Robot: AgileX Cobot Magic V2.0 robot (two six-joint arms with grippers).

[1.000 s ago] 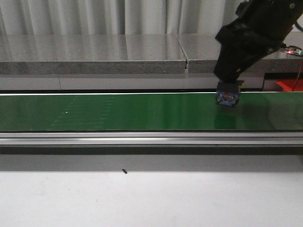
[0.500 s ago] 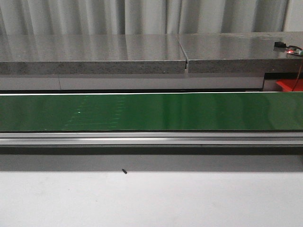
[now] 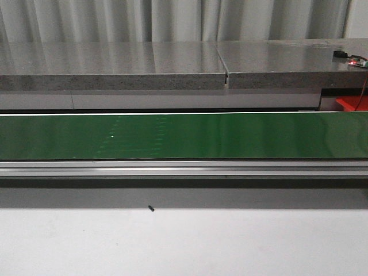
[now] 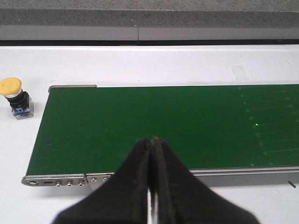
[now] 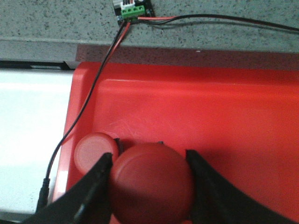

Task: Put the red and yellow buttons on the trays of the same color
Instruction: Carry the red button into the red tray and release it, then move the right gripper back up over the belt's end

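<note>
In the right wrist view my right gripper (image 5: pixel 148 158) is shut on a red button (image 5: pixel 152 186), one finger on each side of its round cap. It hangs over the red tray (image 5: pixel 224 112), close beside a second red button (image 5: pixel 93 149) that lies in the tray's corner. A corner of that tray (image 3: pixel 352 103) shows at the far right of the front view. My left gripper (image 4: pixel 152 140) is shut and empty above the green belt (image 4: pixel 140 116). A yellow button (image 4: pixel 11 91) stands on the white table beside the belt's end. No yellow tray is in view.
A small circuit board (image 5: pixel 133 8) with red and black wires (image 5: pixel 93 93) sits on the grey stone ledge (image 3: pixel 115 63) behind the red tray; one wire runs along the tray's edge. A tiny black screw (image 3: pixel 151 208) lies on the white table in front of the belt (image 3: pixel 184 135).
The right arm, which held a button over the right part of the belt a second ago, has left the front view. A pale speck on the belt drifted rightward.
</note>
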